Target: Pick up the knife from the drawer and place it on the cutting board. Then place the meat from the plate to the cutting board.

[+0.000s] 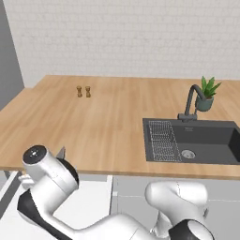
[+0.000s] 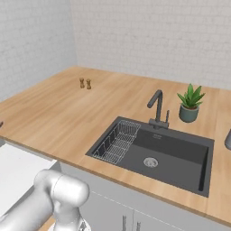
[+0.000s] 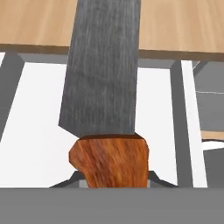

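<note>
Wide light wooden surface [image 1: 93, 126] carries a dark grey sink [image 2: 155, 155] with a wire rack, a dark tap and a small green potted plant [image 2: 189, 104], plus two tiny brown shakers [image 1: 83, 91] far back. Below its front edge the wide white pull-out drawer [image 3: 39, 113] stands open, flat white inside visible. The hand [image 3: 114, 180] is clamped on the small knife [image 3: 103, 78] by its orange-brown handle, grey blade pointing away from the camera, above the drawer.
</note>
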Robot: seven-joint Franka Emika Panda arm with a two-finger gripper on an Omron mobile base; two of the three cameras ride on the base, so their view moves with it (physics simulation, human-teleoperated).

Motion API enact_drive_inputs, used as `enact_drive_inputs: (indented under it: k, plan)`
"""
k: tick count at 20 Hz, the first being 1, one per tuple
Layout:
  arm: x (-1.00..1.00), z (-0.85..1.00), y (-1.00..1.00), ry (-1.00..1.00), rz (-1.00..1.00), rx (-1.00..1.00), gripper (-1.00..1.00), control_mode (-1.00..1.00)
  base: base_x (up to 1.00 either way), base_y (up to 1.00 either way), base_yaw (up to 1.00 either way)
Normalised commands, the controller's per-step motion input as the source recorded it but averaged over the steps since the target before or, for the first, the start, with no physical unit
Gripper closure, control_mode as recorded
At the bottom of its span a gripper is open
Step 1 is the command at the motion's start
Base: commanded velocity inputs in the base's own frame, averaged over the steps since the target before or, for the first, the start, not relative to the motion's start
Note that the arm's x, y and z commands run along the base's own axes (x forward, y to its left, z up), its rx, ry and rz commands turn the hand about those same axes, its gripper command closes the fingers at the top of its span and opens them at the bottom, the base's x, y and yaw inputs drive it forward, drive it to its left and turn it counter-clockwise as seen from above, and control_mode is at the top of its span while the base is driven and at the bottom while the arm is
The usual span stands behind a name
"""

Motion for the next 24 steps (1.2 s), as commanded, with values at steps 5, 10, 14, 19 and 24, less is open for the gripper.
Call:
enact_drive_inputs:
  k: [5, 10, 14, 19, 24]
  plan:
    - [0.31, 1.0, -0.95, 0.0, -0.19, 0.11, 1.0, -1.0, 0.0, 0.0, 0.0]
    - [0.31, 1.0, -0.99, 0.0, -0.2, 0.16, 1.0, -1.0, 0.0, 0.0, 0.0]
    - [0.35, 0.85, -0.74, 0.0, -0.12, 0.14, 1.0, -1.0, 0.0, 0.0, 0.0]
    - [0.26, 0.15, -0.64, 0.0, 0.0, 0.11, 1.0, -1.0, 0.0, 0.0, 0.0]
    - [0.4, -0.26, -0.52, 0.04, 0.0, 0.09, 1.0, -1.0, 0.0, 0.0, 0.0]
